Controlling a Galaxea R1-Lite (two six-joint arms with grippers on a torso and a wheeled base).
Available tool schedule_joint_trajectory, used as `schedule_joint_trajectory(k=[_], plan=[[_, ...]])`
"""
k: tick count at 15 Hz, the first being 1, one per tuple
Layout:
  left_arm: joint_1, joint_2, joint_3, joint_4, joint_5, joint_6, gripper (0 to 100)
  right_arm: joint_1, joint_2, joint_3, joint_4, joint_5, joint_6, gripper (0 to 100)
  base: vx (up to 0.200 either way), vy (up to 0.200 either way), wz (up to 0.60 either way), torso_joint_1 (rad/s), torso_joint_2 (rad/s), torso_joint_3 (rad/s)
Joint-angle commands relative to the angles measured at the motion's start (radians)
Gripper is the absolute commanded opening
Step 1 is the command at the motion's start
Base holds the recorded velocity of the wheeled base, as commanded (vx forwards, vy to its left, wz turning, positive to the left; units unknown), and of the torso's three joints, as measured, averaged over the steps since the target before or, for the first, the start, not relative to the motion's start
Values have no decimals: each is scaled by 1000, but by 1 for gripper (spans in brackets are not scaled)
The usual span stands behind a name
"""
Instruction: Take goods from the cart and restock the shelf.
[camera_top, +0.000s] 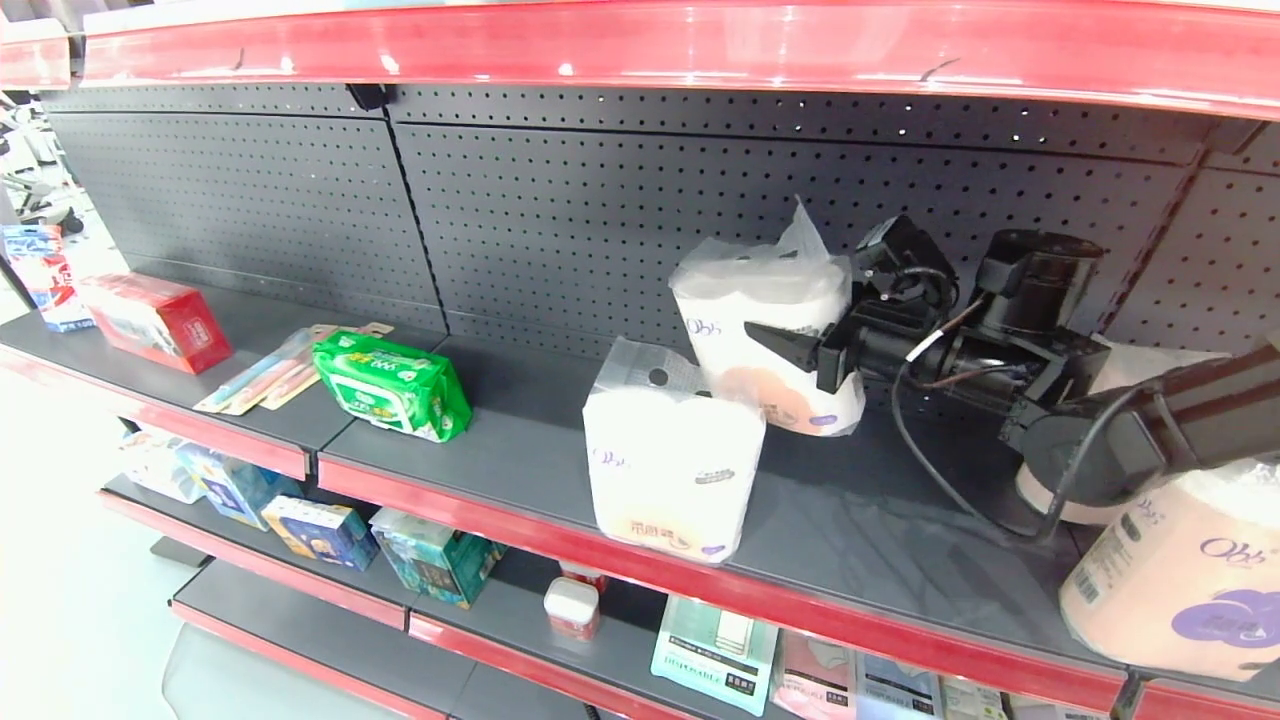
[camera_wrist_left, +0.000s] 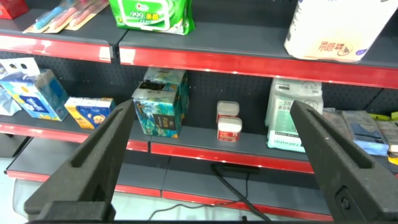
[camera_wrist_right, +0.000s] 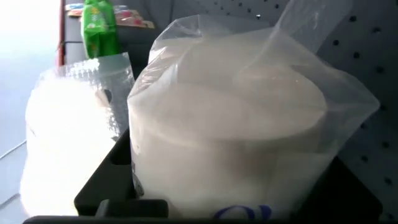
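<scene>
Roll pack clamped in right claw, far side hidden

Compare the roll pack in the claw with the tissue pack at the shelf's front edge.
The roll pack is round with a loose bag top; the tissue pack is boxy. The roll pack is in the right claw, farther back; the tissue pack stands free in front. Both are white and plastic-wrapped.
</scene>
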Motion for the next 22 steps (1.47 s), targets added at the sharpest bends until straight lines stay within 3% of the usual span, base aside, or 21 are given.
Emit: schedule_joint_trajectory(k=[1,3,9,12,22], plan=[[0,2,0,0,0,0,100,-23,107,-85,0,34,-14,0,0,0,0,0,0,0],[0,2,0,0,0,0,100,-23,151,-136,0,37,-9,0,0,0,0,0,0,0],[0,2,0,0,0,0,100,-54,217,-185,0,181,34,0,0,0,0,0,0,0],[0,2,0,0,0,0,100,-41,247,-229,-2,185,92,0,0,0,0,0,0,0],[0,2,0,0,0,0,100,-6,328,-278,0,188,98,0,0,0,0,0,0,0]])
